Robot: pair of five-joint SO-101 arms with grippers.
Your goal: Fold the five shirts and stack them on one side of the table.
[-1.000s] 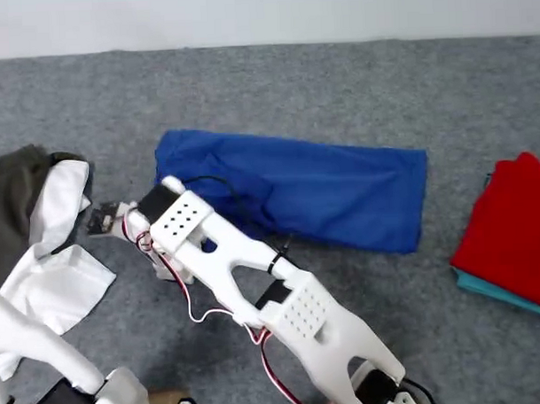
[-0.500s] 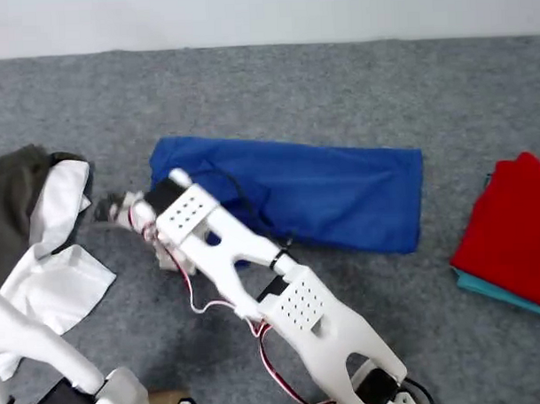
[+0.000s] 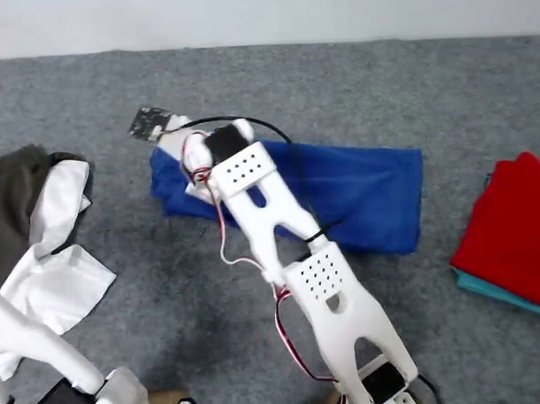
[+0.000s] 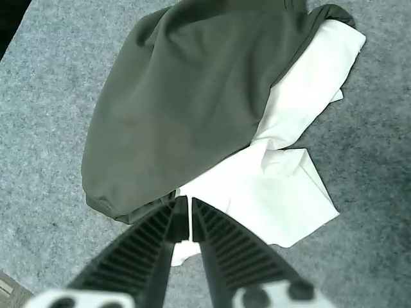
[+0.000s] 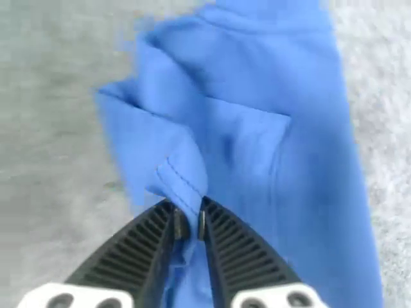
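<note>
A blue shirt (image 3: 358, 194) lies as a long band across the middle of the grey table. My right arm (image 3: 252, 194) stretches over its left end. In the right wrist view my right gripper (image 5: 188, 223) is shut on a stitched hem of the blue shirt (image 5: 270, 160), which bunches into folds around the fingers. My left gripper (image 4: 187, 215) is shut and holds nothing. It hangs over the edge where a dark olive shirt (image 4: 186, 96) overlaps a white shirt (image 4: 270, 192). Both lie crumpled at the table's left, the olive shirt (image 3: 13, 198) behind the white shirt (image 3: 55, 271).
A folded red shirt (image 3: 511, 233) lies on a teal one (image 3: 495, 293) at the right edge. The left arm's white link (image 3: 31, 343) crosses the near left corner. Bare grey table (image 3: 337, 84) runs behind the blue shirt up to the back wall.
My right arm swung from the near side of the blue shirt's left end toward the far side. It drew the gripped hem along, so that end is now bunched. The left arm stayed put.
</note>
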